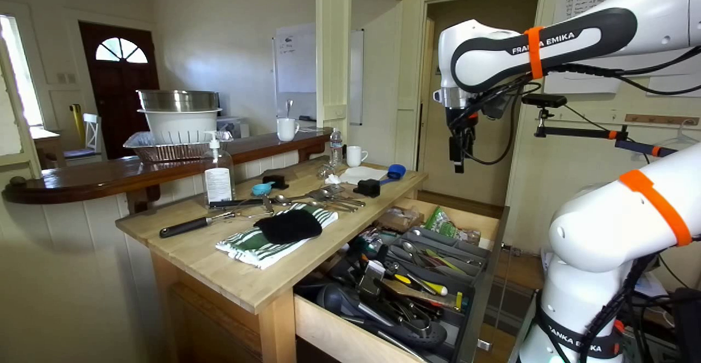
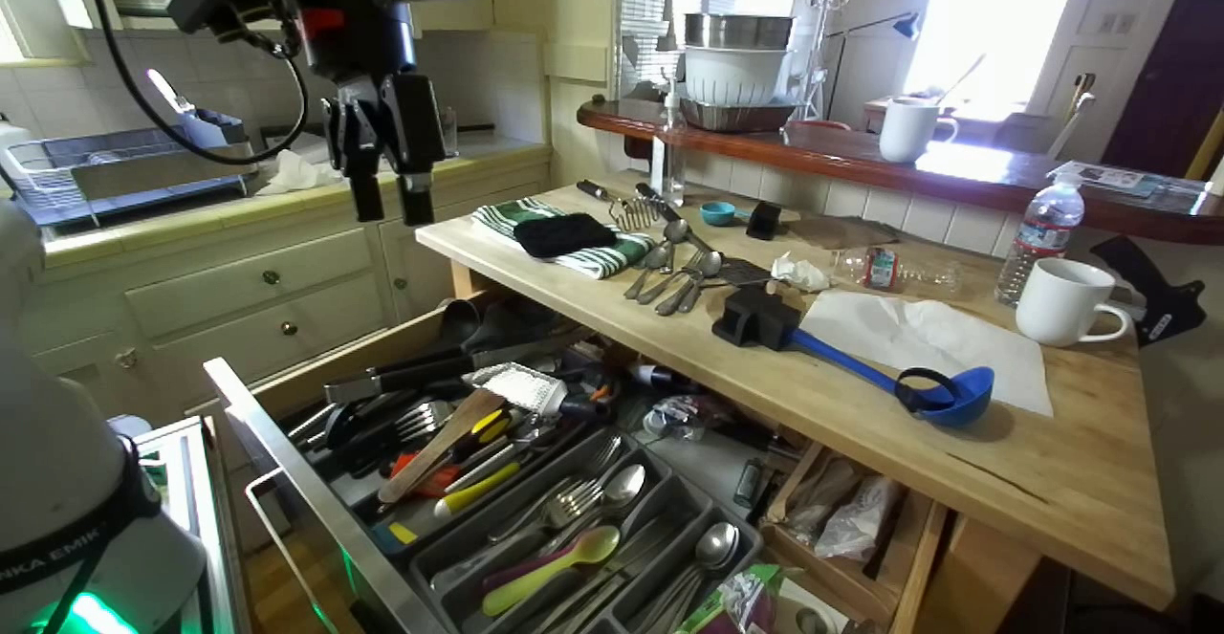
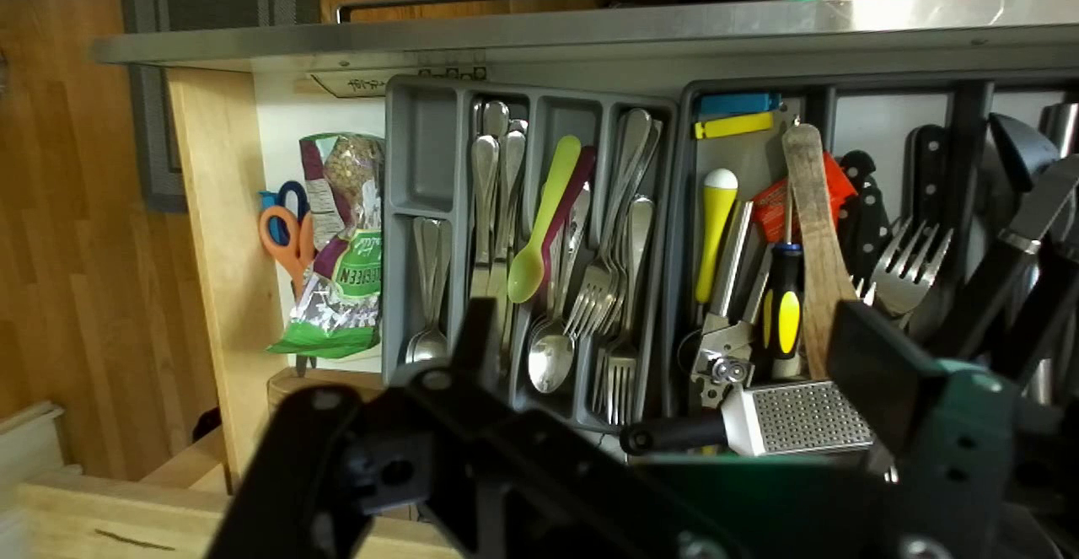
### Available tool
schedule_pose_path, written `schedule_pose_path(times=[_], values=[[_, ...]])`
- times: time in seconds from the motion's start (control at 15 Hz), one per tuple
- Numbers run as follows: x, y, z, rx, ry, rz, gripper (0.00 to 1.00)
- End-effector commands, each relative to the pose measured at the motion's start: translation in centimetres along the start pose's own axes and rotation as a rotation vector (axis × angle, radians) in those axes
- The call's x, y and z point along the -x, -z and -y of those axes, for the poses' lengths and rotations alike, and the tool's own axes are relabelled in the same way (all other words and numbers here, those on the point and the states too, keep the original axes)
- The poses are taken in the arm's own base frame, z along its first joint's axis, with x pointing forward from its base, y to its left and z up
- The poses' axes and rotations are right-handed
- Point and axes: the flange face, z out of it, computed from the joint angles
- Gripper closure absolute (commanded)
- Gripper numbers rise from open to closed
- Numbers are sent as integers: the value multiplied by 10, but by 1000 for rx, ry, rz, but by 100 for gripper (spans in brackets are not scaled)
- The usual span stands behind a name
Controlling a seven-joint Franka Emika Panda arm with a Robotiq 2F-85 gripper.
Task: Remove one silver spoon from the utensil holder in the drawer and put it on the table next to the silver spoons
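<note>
Stacked silver metal spoons [image 3: 427, 344] lie in the lower left compartment of the grey plastic utensil holder [image 3: 423, 150] in the wrist view, inside the wide light-tan wooden drawer [image 3: 232, 247]. Another silver spoon [image 3: 550, 361] rests in a middle compartment, its bowl near that of a lime-green plastic spoon [image 3: 527, 272]. Silver metal forks [image 3: 621, 373] lie in the right-hand compartment. The holder sits between a green-and-white plastic bag [image 3: 358, 264] and a dark divided tray [image 3: 969, 116] bearing a brown wooden spatula [image 3: 813, 230]. Higher than the drawer hangs the black 2-fingered gripper [image 2: 392, 202], its fingers spread, a clear gap between them. The drawer stands pulled out from under the light-tan wooden table [image 2: 1071, 462]. On the tabletop, a loose cluster of silver spoons [image 2: 708, 264] lies near a green-and-white striped cloth [image 2: 626, 253], on which rests a black fabric pad [image 2: 564, 234]. Well apart are a long-handled blue plastic ladle [image 2: 968, 404] and an upright white mug [image 2: 1061, 304]. Beyond, on the dark curved wooden counter [image 1: 82, 179], a silver metal bowl [image 1: 178, 101] sits over a white colander [image 1: 181, 126].
</note>
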Motion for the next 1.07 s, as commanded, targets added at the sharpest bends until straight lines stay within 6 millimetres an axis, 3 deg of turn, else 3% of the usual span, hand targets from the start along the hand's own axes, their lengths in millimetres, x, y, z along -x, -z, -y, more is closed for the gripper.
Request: schedule_pose_path(times=[0.0,0.6,0.8,1.0], values=[[0,1,0,0,0,1,0],[0,1,0,0,0,1,0],[-21,-9,-28,-26,-34,-63,0],[-39,-35,-53,-77,-53,-81,0]])
